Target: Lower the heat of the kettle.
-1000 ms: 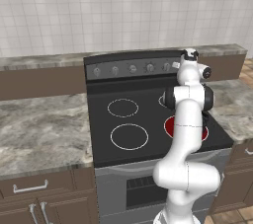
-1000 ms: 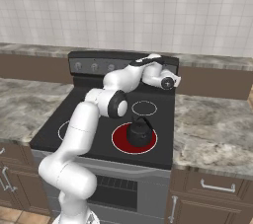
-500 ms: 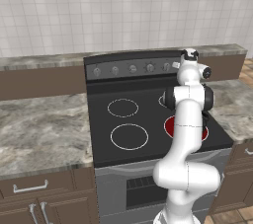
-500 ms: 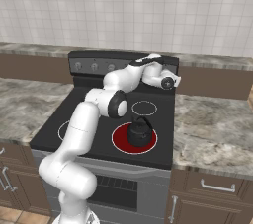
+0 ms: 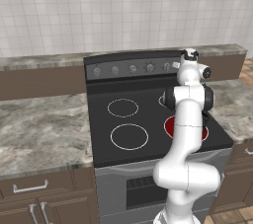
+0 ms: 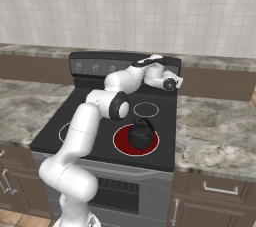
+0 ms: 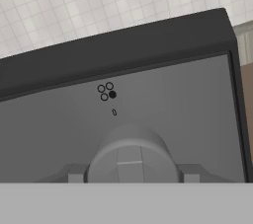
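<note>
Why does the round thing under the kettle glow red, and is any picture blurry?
Right base view: the burner shows bright red around the kettle, no glare. Left base view: evenly lit, soft shadows. Hand view: sharp, with the knob very close.

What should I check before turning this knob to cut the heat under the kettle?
1. Kettle sits on the glowing red burner: ok.
2. Tool is at the rightmost knob on the stove's back panel: ok.
3. Fingers sit either side of the knob, closed on it: ok.
4. This knob drives the kettle's burner: cannot tell.
5. Arm clear of the kettle: ok.
</note>
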Robot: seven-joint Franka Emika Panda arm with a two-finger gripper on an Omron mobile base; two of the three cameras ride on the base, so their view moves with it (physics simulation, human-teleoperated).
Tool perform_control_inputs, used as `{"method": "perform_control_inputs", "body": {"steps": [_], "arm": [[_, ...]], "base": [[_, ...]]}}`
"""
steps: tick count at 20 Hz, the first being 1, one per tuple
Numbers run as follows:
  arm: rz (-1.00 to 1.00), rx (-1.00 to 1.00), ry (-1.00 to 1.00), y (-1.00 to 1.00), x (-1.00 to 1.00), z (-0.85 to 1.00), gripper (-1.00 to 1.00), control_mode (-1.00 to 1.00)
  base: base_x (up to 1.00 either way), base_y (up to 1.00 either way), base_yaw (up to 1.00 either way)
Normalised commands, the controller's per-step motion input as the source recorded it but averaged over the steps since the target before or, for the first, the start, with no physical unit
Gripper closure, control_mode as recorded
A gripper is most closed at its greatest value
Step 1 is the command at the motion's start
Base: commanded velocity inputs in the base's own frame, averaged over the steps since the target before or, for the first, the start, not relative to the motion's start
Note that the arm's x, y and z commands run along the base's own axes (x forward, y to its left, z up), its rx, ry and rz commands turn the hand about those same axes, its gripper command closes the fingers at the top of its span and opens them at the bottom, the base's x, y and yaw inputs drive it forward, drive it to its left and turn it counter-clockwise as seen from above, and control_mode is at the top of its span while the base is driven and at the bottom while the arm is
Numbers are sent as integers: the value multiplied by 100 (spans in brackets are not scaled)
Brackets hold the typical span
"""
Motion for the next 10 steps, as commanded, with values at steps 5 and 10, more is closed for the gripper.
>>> {"method": "perform_control_inputs", "body": {"steps": [5, 10], "arm": [[0, 5, 0, 0, 0, -11, 100, -100], [0, 8, 0, 0, -1, -18, 100, -100]], "base": [[0, 0, 0], [0, 0, 0]]}}
